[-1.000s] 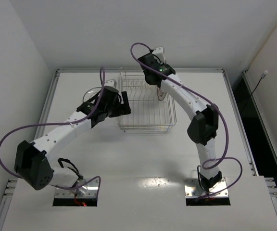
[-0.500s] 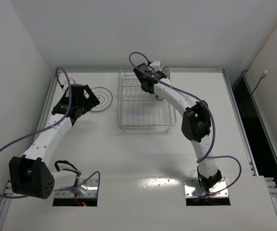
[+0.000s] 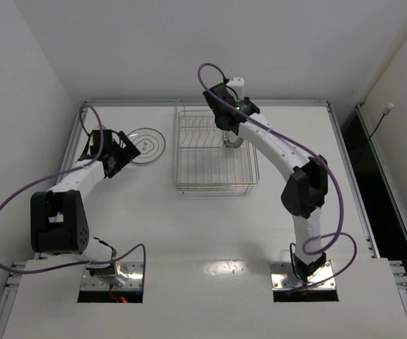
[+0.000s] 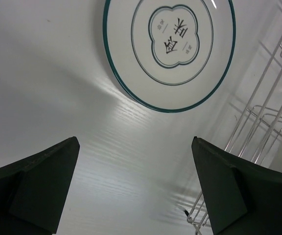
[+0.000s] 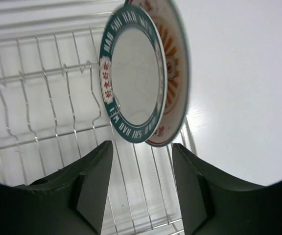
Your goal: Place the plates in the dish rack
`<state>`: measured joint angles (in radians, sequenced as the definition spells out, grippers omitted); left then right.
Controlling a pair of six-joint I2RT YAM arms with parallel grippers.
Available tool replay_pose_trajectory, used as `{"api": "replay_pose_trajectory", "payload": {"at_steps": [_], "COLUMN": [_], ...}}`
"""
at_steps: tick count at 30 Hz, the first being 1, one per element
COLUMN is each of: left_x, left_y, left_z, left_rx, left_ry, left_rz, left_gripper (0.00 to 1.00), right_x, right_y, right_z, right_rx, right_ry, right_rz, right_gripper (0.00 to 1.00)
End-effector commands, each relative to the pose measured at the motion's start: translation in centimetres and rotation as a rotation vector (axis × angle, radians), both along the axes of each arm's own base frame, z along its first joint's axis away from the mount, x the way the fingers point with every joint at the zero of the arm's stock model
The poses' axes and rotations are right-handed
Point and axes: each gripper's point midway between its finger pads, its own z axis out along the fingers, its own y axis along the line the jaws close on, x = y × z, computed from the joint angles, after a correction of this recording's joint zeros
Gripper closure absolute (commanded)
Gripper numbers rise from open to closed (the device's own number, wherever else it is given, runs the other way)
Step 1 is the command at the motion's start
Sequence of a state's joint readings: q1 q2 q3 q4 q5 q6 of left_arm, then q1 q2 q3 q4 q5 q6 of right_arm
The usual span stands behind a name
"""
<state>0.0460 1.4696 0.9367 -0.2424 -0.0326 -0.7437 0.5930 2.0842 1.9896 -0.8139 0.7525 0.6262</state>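
now in hand: the last plate (image 4: 168, 49), white with a thin teal rim and characters in its centre, is to be fetched and slotted; two of the three are judged done.
last plate: it lies flat on the table (image 3: 210, 226), left of the dish rack (image 3: 214, 189) in the overhead view and at the top of the left wrist frame, near the rack's wires.
left gripper (image 4: 135, 147): released, jaws spread wide and empty; the plate is seen ahead of the fingertips, not between them.
right gripper (image 5: 142, 147): released, with nothing between its fingers; it is held over the right part of the rack.
racked plates: the teal lettered plate (image 5: 131, 83) and the orange sunburst plate (image 5: 173, 78) are stood on edge, one right behind the other, at the upper centre of the right wrist frame; whether each has its own slot cannot be told.
approach: only the rim is offered by a flat plate, so the near edge should be taken with one finger slid under and one over.
insertion: the plate should be turned upright and lowered between free prongs, left of the two standing plates.
risk: a shallow rim grip may slip, and the rack's side wires may be struck on the lift.
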Motion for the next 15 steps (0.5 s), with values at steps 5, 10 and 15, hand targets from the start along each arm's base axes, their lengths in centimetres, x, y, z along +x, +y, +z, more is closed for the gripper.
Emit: {"api": "replay_pose_trajectory", "payload": {"at_steps": [5,10,15], "left_x": [2.0,2.2,2.3], "left_y": [0.1,0.0,0.7], "left_z": [-1.9,-5.4,-7.8], "left_rx": [-0.154,-0.281,-0.471], "left_ry": [-0.116,-0.085,-0.105], "left_rz": [-0.098,-0.091,-0.042], "left_gripper": [0.01,0.01,0.06], "right_x": [-1.6,-2.6,-3.3], "right_y": [-2.4,-3.8,-4.3], "right_z": [13.5,17.6,19.3], "right_rx": [0.107,0.177,0.235], "right_ry": [-0.289,-0.398,-0.462], "right_rz": [-0.012,-0.007,0.004], "right_gripper": [0.48,0.45,0.45]}}
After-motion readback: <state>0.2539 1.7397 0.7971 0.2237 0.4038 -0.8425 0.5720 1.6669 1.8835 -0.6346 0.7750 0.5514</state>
